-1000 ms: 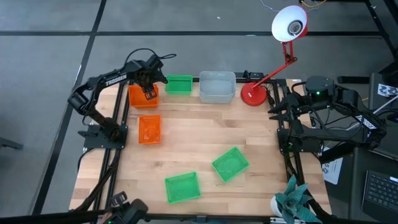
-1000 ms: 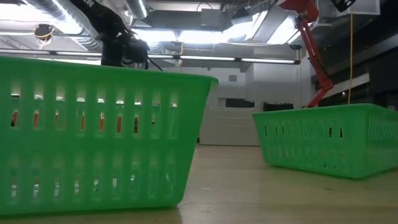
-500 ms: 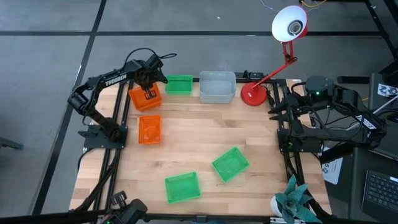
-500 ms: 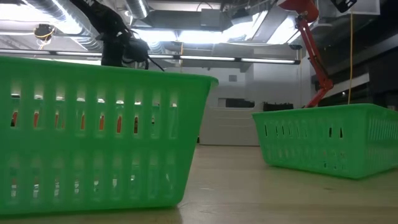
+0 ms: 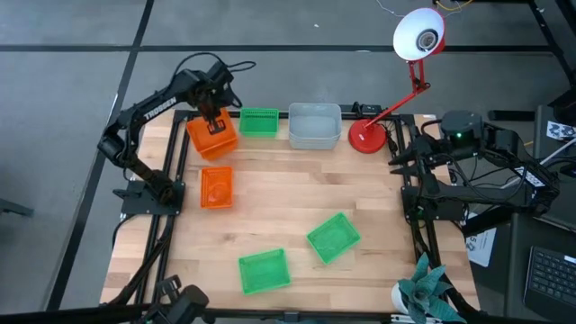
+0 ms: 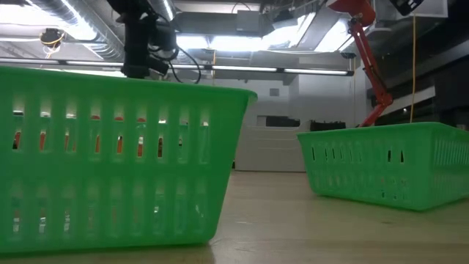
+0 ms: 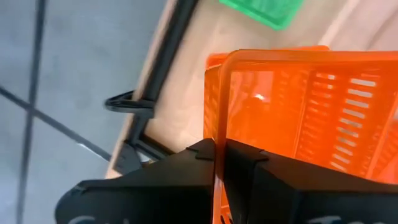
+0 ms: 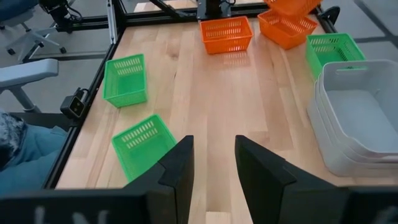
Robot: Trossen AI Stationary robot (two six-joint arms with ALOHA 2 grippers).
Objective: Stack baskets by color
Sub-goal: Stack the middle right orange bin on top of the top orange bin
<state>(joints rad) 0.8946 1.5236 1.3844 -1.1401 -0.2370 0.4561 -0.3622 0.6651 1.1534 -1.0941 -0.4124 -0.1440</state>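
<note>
My left gripper (image 5: 214,121) is at the table's far left corner, shut on an orange basket (image 5: 212,140) and holding it tilted above a second orange basket (image 8: 287,28). A third orange basket (image 5: 216,187) rests on its base nearer the front. One green basket (image 5: 259,121) stands at the far edge. Two more green baskets (image 5: 264,270) (image 5: 333,237) lie toward the near edge. The grey-white baskets (image 5: 314,124) stand nested at the far middle. My right gripper (image 8: 213,163) waits open at the right edge, holding nothing. My left gripper pinches the rim of the orange basket's far wall (image 7: 219,118), one finger (image 7: 186,171) outside the basket and the other inside. The fingers come from above, pointing steeply down. The basket hangs tilted below them, lifted off the table.
A desk lamp with a red base (image 5: 367,137) stands at the far right, its white head (image 5: 418,34) beyond the table. A potted plant (image 5: 430,286) is at the near right corner. Bare wood (image 5: 297,189) lies in the table's middle.
My left gripper has risen at the far left corner with the orange basket in its hold. The basket has come up off the orange basket beneath it and has tipped and turned a little. The right arm has kept still.
</note>
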